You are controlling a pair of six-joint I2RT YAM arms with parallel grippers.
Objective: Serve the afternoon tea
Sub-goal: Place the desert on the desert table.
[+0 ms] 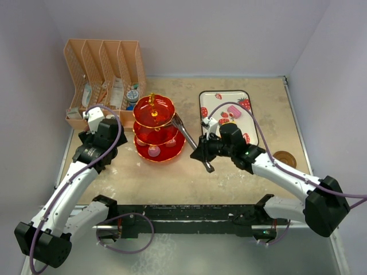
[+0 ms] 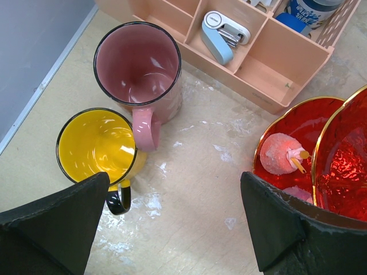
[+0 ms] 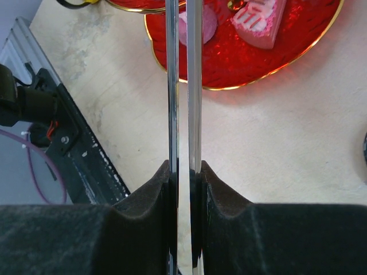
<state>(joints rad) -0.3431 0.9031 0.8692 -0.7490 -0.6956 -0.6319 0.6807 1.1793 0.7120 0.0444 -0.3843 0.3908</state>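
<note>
Tabletop [image 1: 229, 177]: beige and matt, smeared with white scuffs; pale grey walls close it in
Stand [image 1: 155, 123]: red translucent plastic; three round tiers narrowing upward; faceted, glittering surface; gold rims and a gold handle on top; upright on the tabletop
Sweets: fuzzy pink ball [image 2: 278, 153] with a yellow stick, and a pink wedge cake [image 3: 261, 20] with white icing; both on the stand's bottom tier
Pink mug [image 2: 137, 69]: tall, glossy, dark-rimmed; upright to the left of the stand
Yellow mug [image 2: 97, 143]: shorter, glossy, with a dark rim and handle; also left of the stand, just beside the pink one
Left pincer [image 2: 175, 200]: spread wide and empty; hovers left of the stand, between it and the mugs
Right pincer [image 3: 183, 172]: clamped on the metal tongs [image 3: 183, 86]; right of the stand; the polished blades, nearly together, reach over its bottom tier
Tray [image 1: 229, 94]: white rounded rectangle with a strawberry print; right of the stand
Organiser [image 1: 103, 63]: peach plastic, slotted; behind and left of the stand
</note>
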